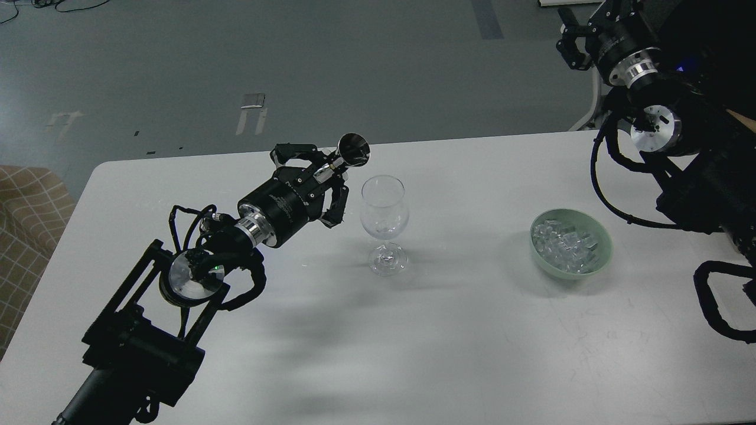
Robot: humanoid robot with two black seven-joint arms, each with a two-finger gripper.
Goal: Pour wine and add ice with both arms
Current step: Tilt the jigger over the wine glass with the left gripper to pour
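Note:
A clear stemmed glass (384, 221) stands upright near the middle of the white table (460, 330). My left gripper (328, 171) is shut on a small shiny metal cup (352, 149), tilted with its mouth facing up and right, just left of the glass rim. No wine is visible in the cup or the glass. A pale green bowl (598, 256) to the right holds a heap of ice (563, 243). My right gripper (572, 42) is raised at the top right, beyond the table's far edge; its fingers cannot be told apart.
A tan checked seat (26, 218) stands left of the table. My right arm's cables and joints (655, 127) hang over the table's right end.

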